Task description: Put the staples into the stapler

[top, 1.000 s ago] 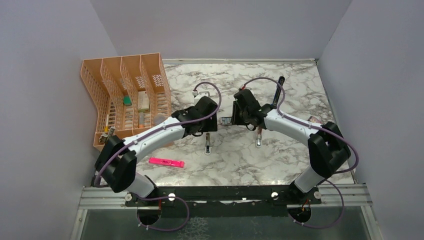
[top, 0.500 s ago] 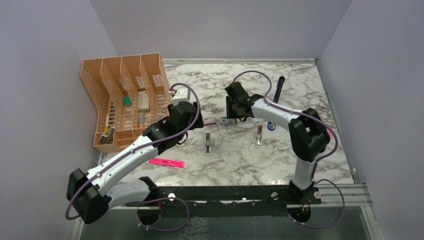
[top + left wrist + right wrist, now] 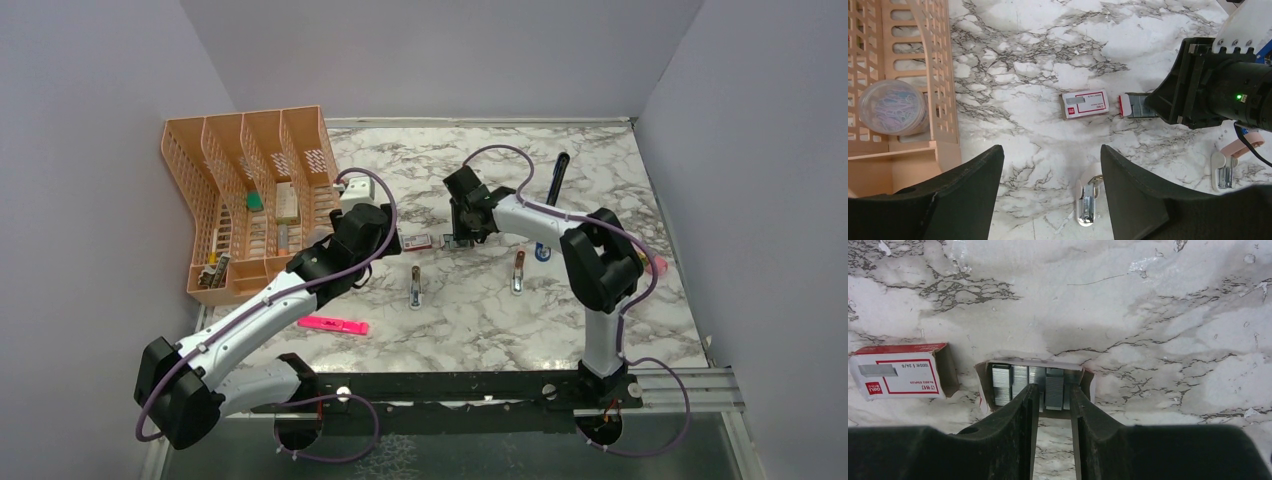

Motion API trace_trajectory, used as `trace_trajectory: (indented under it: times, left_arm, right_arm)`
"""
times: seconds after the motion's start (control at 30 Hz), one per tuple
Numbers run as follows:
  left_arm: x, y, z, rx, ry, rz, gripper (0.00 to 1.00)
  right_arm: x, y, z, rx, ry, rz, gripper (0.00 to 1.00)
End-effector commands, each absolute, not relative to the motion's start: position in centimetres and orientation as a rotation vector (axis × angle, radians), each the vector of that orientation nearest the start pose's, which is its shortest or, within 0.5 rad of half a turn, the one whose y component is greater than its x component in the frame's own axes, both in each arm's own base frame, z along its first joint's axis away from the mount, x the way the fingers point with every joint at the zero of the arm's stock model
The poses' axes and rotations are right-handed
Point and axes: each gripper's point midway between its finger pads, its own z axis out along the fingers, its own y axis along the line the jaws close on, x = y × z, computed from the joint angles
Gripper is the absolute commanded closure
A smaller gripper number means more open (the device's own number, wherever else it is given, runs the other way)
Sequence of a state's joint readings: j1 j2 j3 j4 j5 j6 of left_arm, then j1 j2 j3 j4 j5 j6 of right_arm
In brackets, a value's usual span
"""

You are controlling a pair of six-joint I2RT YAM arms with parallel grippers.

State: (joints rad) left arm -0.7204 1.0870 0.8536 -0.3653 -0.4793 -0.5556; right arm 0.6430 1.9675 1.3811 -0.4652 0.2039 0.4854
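The staples (image 3: pixel 1018 378) are silvery blocks in a small open tray, with the red-and-white box (image 3: pixel 898 375) to its left. In the top view the box (image 3: pixel 415 241) and tray (image 3: pixel 453 241) lie mid-table. My right gripper (image 3: pixel 1052 390) is at the tray's near edge, its jaws narrowly apart around one staple block (image 3: pixel 1054 389). It also shows in the top view (image 3: pixel 459 234). My left gripper (image 3: pixel 1050 165) is wide open and empty, above the table left of the box (image 3: pixel 1084 104). The blue stapler (image 3: pixel 542 252) is partly hidden behind the right arm.
An orange mesh organizer (image 3: pixel 250 190) stands at the far left, with a jar of clips (image 3: pixel 893 107) in it. A white capsule-shaped piece (image 3: pixel 415 290), a peach-pink piece (image 3: pixel 518 272) and a pink highlighter (image 3: pixel 333 324) lie nearer the arms.
My left arm has pulled back to the left, uncovering the box. My right gripper has moved down to the tray of staples.
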Motion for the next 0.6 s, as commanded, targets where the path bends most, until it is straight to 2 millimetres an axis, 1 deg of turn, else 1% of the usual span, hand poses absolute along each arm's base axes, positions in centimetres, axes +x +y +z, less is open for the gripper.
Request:
trace_trajectory:
  times: [0.0, 0.33, 0.57]
  left_arm:
    - [29.0, -16.8, 17.9, -0.095, 2.105, -0.243, 0.28]
    - [29.0, -16.6, 17.1, -0.105, 2.126, -0.238, 0.28]
    - [29.2, -16.7, 16.4, -0.102, 2.146, -0.231, 0.29]
  right_arm:
    - [38.2, 25.5, 3.7, -0.079, 2.564, 0.096, 0.67]
    - [38.6, 25.8, 2.9, -0.057, 2.561, 0.103, 0.68]
    - [38.4, 25.9, 2.5, -0.058, 2.574, 0.111, 0.73]
